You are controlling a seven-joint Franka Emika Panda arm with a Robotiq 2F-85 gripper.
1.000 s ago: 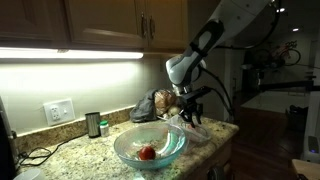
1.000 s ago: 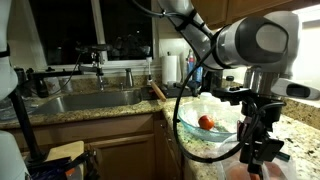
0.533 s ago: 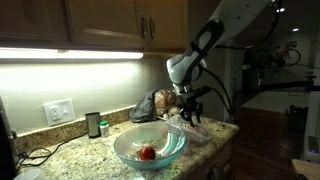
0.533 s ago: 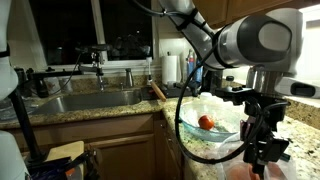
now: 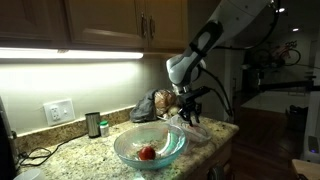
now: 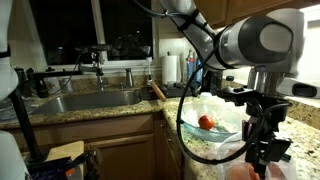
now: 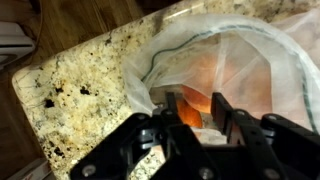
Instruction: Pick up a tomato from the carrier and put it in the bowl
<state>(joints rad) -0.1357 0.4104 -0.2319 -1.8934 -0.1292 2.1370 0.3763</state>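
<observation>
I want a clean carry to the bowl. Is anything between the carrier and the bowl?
Nothing visible. The gripper has its jaws part open above a tomato down inside the carrier, and the bowl sits right beside it on the counter. Probably only the carrier's wall and the bowl's flared rim need clearing.

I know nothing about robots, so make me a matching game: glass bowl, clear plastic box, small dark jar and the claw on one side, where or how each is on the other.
Things: 1 bowl; 2 carrier; 3 dark jar; 4 gripper.
States: A near the wall socket; B part open above a tomato; C another tomato lies in it; D at the corner of the counter, below the arm.
Pairs: 1-C, 2-D, 3-A, 4-B.
</observation>
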